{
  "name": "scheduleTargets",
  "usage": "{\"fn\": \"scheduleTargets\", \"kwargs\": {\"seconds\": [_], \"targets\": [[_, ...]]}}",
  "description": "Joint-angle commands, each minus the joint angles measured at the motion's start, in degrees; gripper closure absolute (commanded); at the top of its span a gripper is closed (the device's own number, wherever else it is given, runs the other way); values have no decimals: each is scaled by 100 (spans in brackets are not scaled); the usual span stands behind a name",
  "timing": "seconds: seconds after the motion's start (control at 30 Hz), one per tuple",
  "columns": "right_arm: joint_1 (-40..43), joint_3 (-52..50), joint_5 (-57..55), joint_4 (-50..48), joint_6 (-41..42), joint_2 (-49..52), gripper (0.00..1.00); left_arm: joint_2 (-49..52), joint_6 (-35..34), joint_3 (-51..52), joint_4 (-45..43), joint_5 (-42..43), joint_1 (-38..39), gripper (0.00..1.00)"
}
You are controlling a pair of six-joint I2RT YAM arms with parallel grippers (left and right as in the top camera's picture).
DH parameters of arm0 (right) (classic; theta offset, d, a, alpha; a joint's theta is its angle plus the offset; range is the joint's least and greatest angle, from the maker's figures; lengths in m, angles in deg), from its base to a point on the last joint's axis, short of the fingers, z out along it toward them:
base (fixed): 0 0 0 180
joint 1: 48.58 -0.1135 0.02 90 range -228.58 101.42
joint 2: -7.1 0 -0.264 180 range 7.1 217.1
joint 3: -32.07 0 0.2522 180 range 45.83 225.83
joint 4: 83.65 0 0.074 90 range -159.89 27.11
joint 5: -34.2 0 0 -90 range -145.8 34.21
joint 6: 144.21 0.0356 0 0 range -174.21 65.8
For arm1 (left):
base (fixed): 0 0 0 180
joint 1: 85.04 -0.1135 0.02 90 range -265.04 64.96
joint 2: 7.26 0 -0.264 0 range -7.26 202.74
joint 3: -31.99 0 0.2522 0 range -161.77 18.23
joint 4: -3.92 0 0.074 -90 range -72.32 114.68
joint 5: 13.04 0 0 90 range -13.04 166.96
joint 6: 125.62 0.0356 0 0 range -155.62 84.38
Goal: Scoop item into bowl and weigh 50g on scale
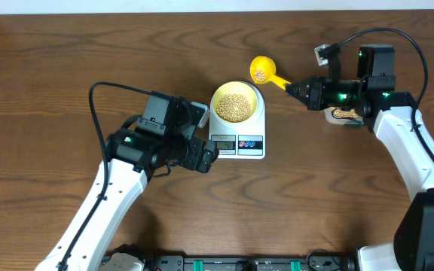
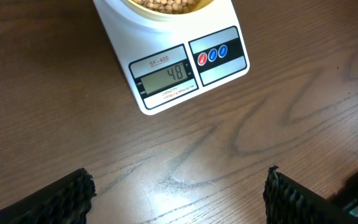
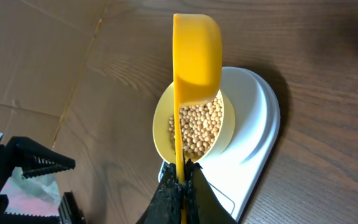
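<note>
- Beans [image 1: 236, 107] heaped in the bowl [image 1: 216, 99], bowl seated on the scale [image 1: 256, 144], display [image 2: 166, 77] reading 48: just short of target.
- Scoop [image 1: 262, 71] pinched by its handle in the fully closed right gripper [image 1: 292, 87], raised at the bowl's far rim, over it or just beside it, hard to tell; a few beans inside.
- Left gripper [image 1: 211, 156] spread wide, holding nothing, hovering near the scale's display end.
- Overshoot likely if emptied all at once; very little room left before fifty.
- Spill onto the table [image 1: 66, 53] or the scale's top possible if poured off the rim's edge; strays on the scale weighed yet not in the bowl.
- False reading from any knock of scoop against bowl, or any brush of the left gripper against the scale.
- Thin handle, narrow grip: possible twist during tilting, dumping more than intended.
</note>
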Motion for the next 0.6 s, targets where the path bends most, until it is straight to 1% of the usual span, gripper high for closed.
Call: {"fn": "scheduleTargets", "kwargs": {"seconds": [0.0, 0.27, 0.57], "targets": [[-46, 96, -31, 4, -173, 76, 99, -81, -22, 52, 13, 52, -24, 11], [-46, 96, -31, -33, -170, 76, 99, -81, -22, 52, 13, 52, -24, 11], [-83, 96, 9, -356, -155, 76, 99, -81, -22, 52, 13, 52, -24, 11]]}}
